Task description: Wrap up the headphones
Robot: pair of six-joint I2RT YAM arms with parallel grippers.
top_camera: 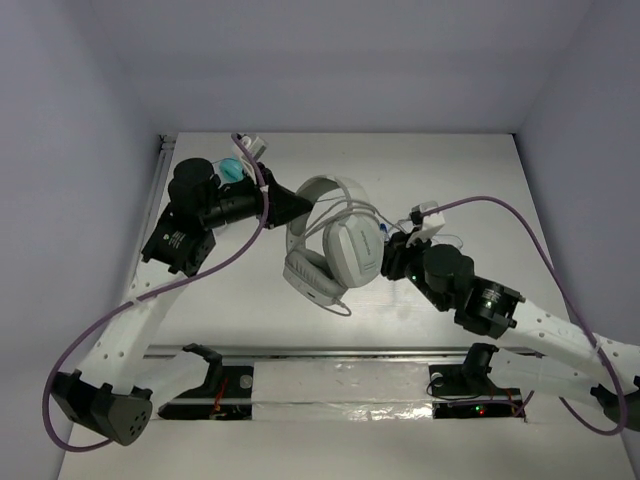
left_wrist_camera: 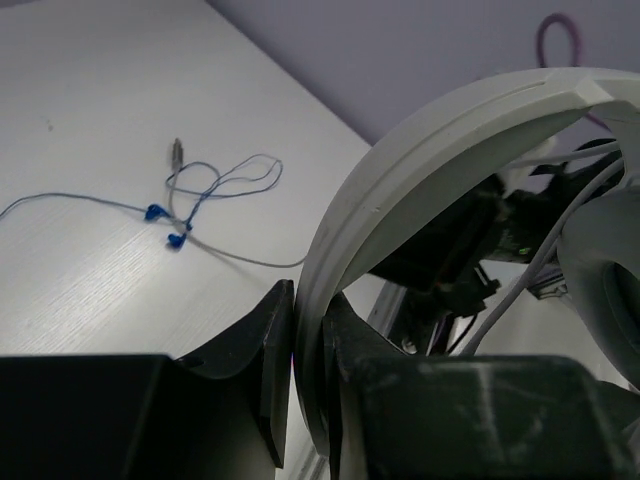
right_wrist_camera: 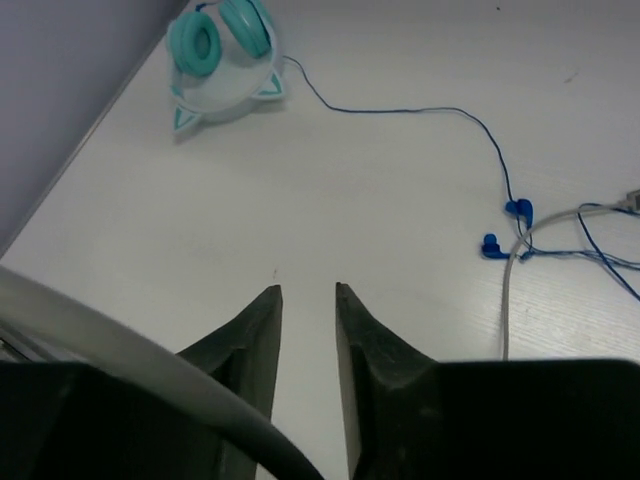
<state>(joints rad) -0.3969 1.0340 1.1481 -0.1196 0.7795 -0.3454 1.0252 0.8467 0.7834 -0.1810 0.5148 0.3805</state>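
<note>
The white-and-grey headphones (top_camera: pixel 335 240) are held up over the middle of the table, cups hanging toward the near side. My left gripper (top_camera: pixel 297 204) is shut on the padded headband (left_wrist_camera: pixel 450 140), which runs between its jaws (left_wrist_camera: pixel 308 290). The thin white cable (left_wrist_camera: pixel 520 290) crosses the headband and cups, and part of it lies on the table (right_wrist_camera: pixel 508 300). My right gripper (top_camera: pixel 388 252) is just right of the cups; in its own view (right_wrist_camera: pixel 308 288) the jaws stand slightly apart with only table between them. A grey curved band (right_wrist_camera: pixel 120 360) crosses its lower left corner.
Small teal cat-ear headphones (right_wrist_camera: pixel 215 55) lie at the far left by the wall, partly hidden behind my left arm in the top view (top_camera: pixel 232 168). Blue earbuds (right_wrist_camera: pixel 505 228) with a tangled thin cable (left_wrist_camera: pixel 215 185) lie on the table under the right gripper.
</note>
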